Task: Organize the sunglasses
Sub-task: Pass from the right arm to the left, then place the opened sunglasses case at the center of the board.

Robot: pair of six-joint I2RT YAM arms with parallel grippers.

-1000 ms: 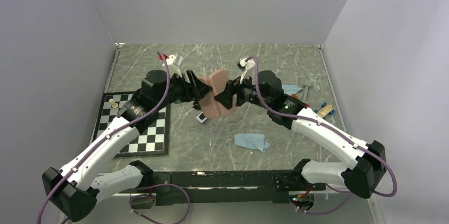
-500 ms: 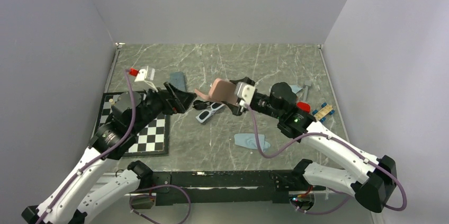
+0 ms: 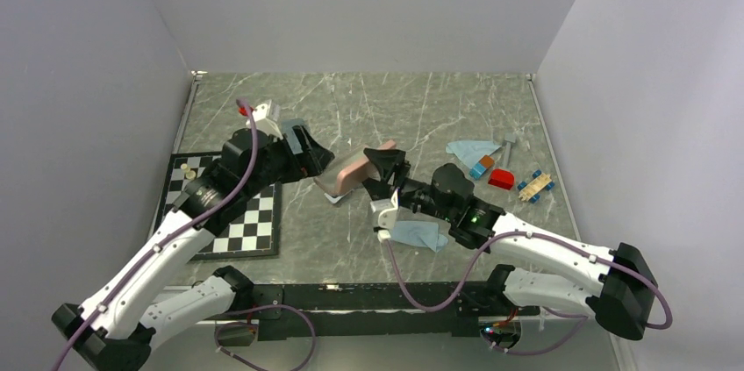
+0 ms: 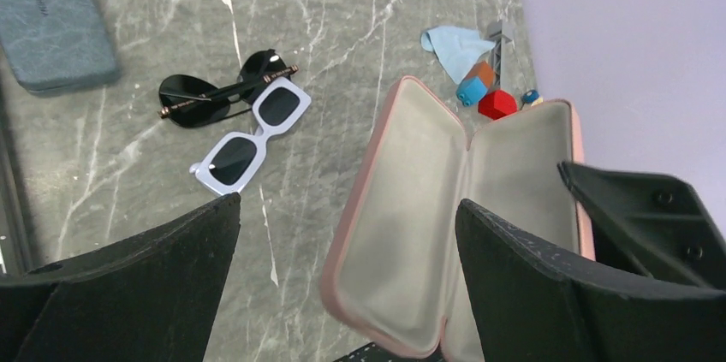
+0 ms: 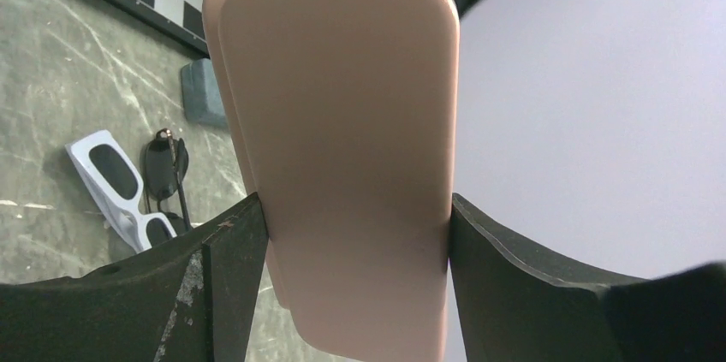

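My right gripper [image 3: 382, 171] is shut on the open pink case [image 3: 349, 174] and holds it tilted above the table; in the right wrist view [image 5: 351, 216] both fingers press the sides of its shell [image 5: 342, 122]. My left gripper [image 3: 318, 159] is open and empty just left of the case, whose grey lining [image 4: 445, 208] faces it in the left wrist view [image 4: 347, 204]. The white sunglasses [image 4: 252, 135] and black sunglasses [image 4: 224, 97] lie touching on the table left of the case. They also show in the right wrist view, white [image 5: 116, 186] and black [image 5: 163, 165]. From above only a white corner [image 3: 333, 198] shows.
A slate-blue case [image 4: 51, 24] lies at the back left, partly hidden from above. A chessboard [image 3: 230, 213] lies at the left. One light blue cloth [image 3: 417, 233] lies near the front, another [image 3: 463, 149] at the right beside coloured blocks [image 3: 502, 178].
My left gripper has moved slightly left, beside the pink case. My right arm has drawn back toward the front and turned, tilting the case over the sunglasses.
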